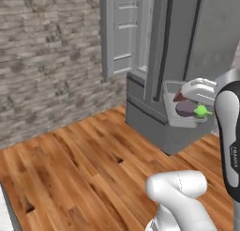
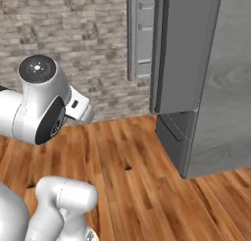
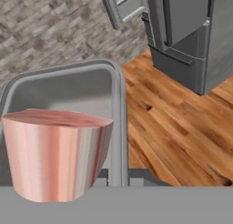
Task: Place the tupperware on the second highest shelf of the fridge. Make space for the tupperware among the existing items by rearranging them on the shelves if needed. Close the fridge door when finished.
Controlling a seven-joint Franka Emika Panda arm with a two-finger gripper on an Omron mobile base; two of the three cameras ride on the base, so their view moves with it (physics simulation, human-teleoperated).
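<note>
— So, where is the tupperware (image 1: pixel 185 104) right now?

— Up in the air in front of the fridge (image 1: pixel 187 47), carried at the arm's end. The gripper (image 1: pixel 199 91) is closed on the tub's rim. In the hand view the tupperware (image 3: pixel 68 95) sits right below the camera, grey rim around a pinkish chunk of food (image 3: pixel 57 152); the left base view also shows something purple with a green bit inside.

— Room to move?

— Plenty of bare wooden floor (image 1: pixel 84 164) to the left, ending at the brick wall (image 1: pixel 47 56). The fridge door (image 1: pixel 123 33) stands swung out, its pale bins facing us, its edge near the tub's path. The lower drawers jut just below the tub.

— Any writing?

— Only small lettering on the arm's dark joint, too small to read.
</note>
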